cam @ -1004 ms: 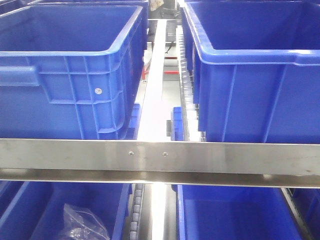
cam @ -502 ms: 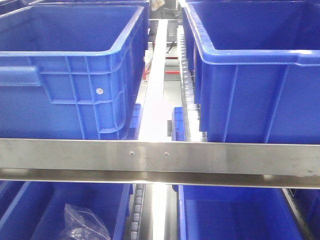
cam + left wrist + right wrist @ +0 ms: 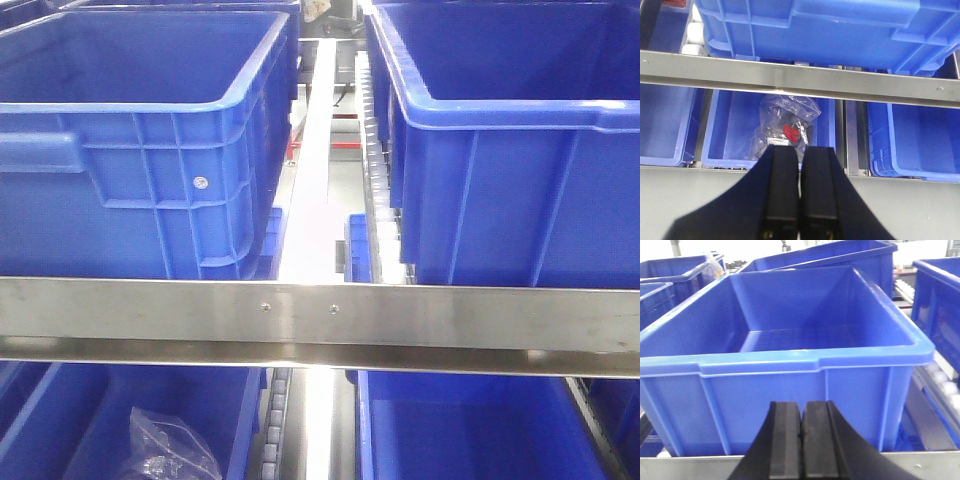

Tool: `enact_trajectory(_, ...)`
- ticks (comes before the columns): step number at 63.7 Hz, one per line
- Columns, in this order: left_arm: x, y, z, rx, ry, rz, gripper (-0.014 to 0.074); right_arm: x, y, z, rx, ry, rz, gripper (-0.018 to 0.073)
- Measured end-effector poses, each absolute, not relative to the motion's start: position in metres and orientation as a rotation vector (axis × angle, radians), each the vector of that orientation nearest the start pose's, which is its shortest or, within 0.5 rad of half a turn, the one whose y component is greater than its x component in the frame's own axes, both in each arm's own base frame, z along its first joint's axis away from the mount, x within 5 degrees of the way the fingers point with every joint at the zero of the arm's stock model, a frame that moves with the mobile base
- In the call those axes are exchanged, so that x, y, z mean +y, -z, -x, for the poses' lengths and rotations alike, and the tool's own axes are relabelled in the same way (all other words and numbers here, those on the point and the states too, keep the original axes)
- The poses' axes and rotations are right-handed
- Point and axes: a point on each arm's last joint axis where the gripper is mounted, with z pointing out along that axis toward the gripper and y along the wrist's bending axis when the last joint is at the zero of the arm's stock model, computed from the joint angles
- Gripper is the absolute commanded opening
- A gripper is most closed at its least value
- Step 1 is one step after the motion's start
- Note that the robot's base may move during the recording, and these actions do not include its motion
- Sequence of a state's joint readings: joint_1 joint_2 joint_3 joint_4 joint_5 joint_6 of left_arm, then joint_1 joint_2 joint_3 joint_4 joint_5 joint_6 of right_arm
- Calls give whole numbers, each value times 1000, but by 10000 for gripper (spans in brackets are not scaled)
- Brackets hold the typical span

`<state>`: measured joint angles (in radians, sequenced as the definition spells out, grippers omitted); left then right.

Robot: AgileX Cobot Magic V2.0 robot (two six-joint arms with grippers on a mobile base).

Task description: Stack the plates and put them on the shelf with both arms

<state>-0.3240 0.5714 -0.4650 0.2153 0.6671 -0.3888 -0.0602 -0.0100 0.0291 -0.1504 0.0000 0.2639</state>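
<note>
The plates are out of view in every view. The shelf's brushed-steel front rail [image 3: 320, 312] crosses the front view, and the shelf rail [image 3: 800, 80] also crosses the left wrist view. My left gripper [image 3: 800, 150] is shut with nothing between its black fingers, in front of the rack's lower tier. My right gripper [image 3: 801, 404] is shut and empty, facing the near wall of a blue crate [image 3: 785, 355] on the shelf [image 3: 920, 465]. Neither gripper shows in the front view.
Large blue crates [image 3: 150, 130] [image 3: 510, 140] fill the upper tier, with a white divider strip and roller track [image 3: 372, 150] between them. On the lower tier a crate [image 3: 730, 130] holds a clear plastic bag of parts [image 3: 782, 127]; further crates [image 3: 915, 140] flank it.
The front view has shifted very slightly; crates and rail keep their places. Nothing else visibly changed.
</note>
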Motion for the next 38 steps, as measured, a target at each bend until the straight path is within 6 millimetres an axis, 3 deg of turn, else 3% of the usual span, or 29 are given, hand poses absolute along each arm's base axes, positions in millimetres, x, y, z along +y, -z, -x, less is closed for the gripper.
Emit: enact_trajectory(38,-22,-269,-103,2242,146,-46,88,-3,-205,-56,1485,-47,-131,49)
